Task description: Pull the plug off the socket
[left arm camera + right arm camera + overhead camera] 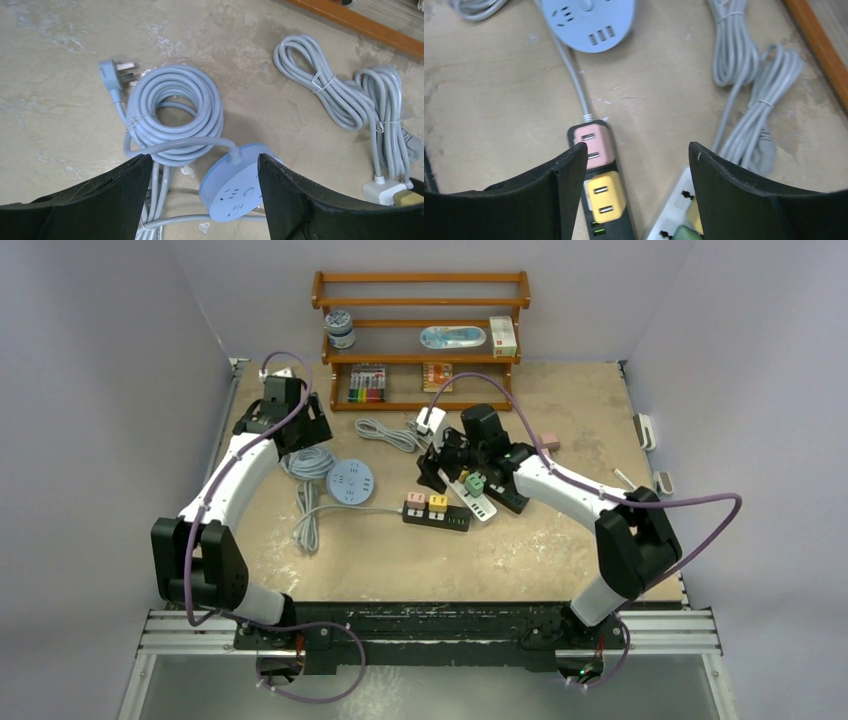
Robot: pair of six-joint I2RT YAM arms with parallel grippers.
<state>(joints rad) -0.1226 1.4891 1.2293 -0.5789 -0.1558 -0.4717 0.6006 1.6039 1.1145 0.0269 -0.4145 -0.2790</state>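
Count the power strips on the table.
4. A round blue strip lies left of centre; a black strip sits at the centre; a white strip lies just right of it, below the right pincer. A second black strip lies just right of the white one.

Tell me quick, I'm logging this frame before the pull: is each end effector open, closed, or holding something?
Left end effector: open, holding nothing.
Right end effector: open, holding nothing.

Lavender walls point(120, 330), tan tabletop point(560, 550), wooden shelf rack point(420, 302)
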